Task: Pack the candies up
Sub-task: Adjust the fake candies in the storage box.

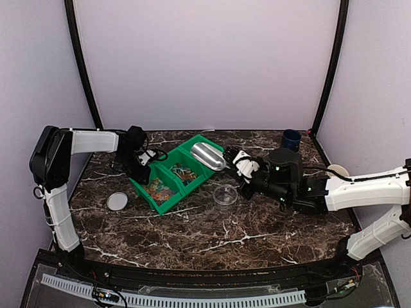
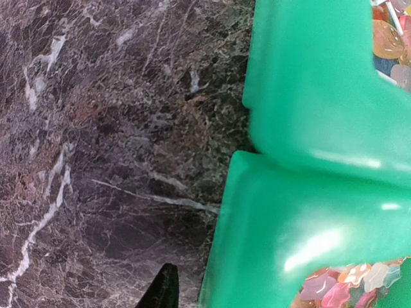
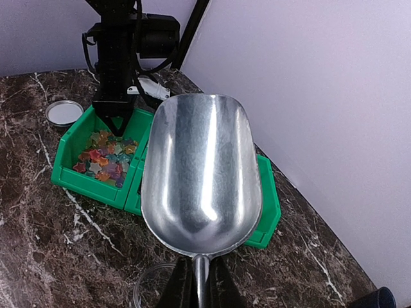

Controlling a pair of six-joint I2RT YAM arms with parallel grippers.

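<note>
Bench (image 1: 192, 237): dark marble top with white veins.

Green three-compartment bin (image 1: 176, 176): stands left of centre, set at an angle to the bench edge.

Candies (image 1: 158, 190): small translucent pieces in orange, red, yellow and pink. They lie in the bin's nearest compartment and in the middle one. None is in the scoop.

Right pincer (image 3: 199, 282): closed on the thin handle of a metal scoop (image 3: 201, 170). The scoop's bowl faces up, is bare inside, and is held above the bin's far-right end.

Left pincer (image 3: 109, 120): reaches down onto the bin's left wall beside the candy-filled compartment. One black fingertip (image 2: 164, 289) shows just outside that wall; the other is hidden. It is still closing, not yet clamped on the wall.

Clear round jar (image 1: 225, 194): upright on the bench, just near of the bin and below the scoop.

Flat round lid (image 1: 117, 201): lies on the bench left of the bin, apart from it.

Dark blue cup (image 1: 291, 139): stands at the far right corner.
</note>
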